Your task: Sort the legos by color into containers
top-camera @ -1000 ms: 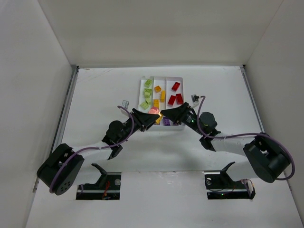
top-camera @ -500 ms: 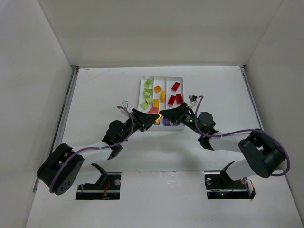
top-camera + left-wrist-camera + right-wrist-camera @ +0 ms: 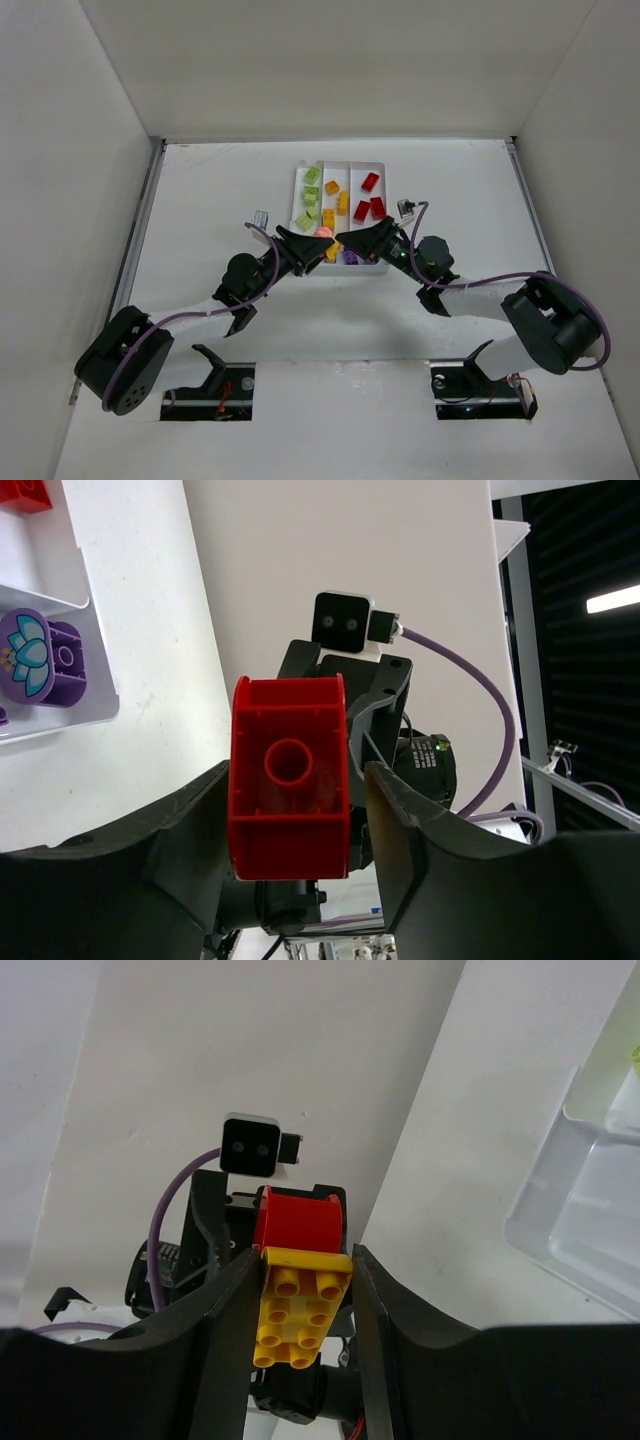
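**Grippers at the tray.** The left gripper (image 3: 322, 241) and right gripper (image 3: 343, 240) meet tip to tip above the near edge of the white tray (image 3: 385, 190). The tray lies toward the far edge of the table (image 3: 200, 200), midway between its side edges. The left fingers are open around a red brick (image 3: 290, 777), hollow underside toward the wrist camera. The right fingers pinch a yellow brick (image 3: 300, 1305), studs toward its camera. The red brick sits directly behind the yellow one; whether they touch cannot be told. In the tray, green bricks (image 3: 311, 193) occupy the left section, orange bricks (image 3: 343, 202) the middle, red bricks (image 3: 377, 207) the right, and a purple brick (image 3: 45, 660) the crosswise near section.
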Controlling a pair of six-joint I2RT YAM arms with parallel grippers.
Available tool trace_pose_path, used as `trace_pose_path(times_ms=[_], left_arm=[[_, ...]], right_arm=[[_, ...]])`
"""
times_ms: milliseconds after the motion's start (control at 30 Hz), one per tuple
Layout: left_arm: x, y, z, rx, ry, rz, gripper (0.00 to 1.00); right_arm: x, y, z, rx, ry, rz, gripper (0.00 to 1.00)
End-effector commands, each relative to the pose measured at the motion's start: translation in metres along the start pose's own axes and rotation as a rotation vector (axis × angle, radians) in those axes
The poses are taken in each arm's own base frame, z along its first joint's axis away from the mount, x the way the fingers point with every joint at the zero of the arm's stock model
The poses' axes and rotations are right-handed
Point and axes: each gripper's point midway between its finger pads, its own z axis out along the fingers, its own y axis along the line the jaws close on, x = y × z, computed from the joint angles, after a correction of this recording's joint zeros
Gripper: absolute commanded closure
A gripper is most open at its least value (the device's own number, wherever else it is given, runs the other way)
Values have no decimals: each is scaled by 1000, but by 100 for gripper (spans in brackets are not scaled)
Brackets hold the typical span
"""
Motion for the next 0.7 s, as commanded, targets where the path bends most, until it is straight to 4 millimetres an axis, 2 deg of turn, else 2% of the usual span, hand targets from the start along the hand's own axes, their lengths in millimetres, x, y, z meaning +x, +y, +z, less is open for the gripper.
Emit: trace_pose_path(times_ms=[0,233,467,667], left_arm=[[-8,-33,-1,104,-26,53,49],[-13,-32,-4,89,-47,70,49],[-17,-30,-3,73,-57,84,61],[-22,-24,-3,55,-81,91,77]], right_arm=[[-9,29,-1,-109,-24,-29,64],[-12,21,-5,-89,-35,-27,64],[-15,17,-10,-80,-38,-26,64],[-16,13,-13,-72,-38,-26,64]])
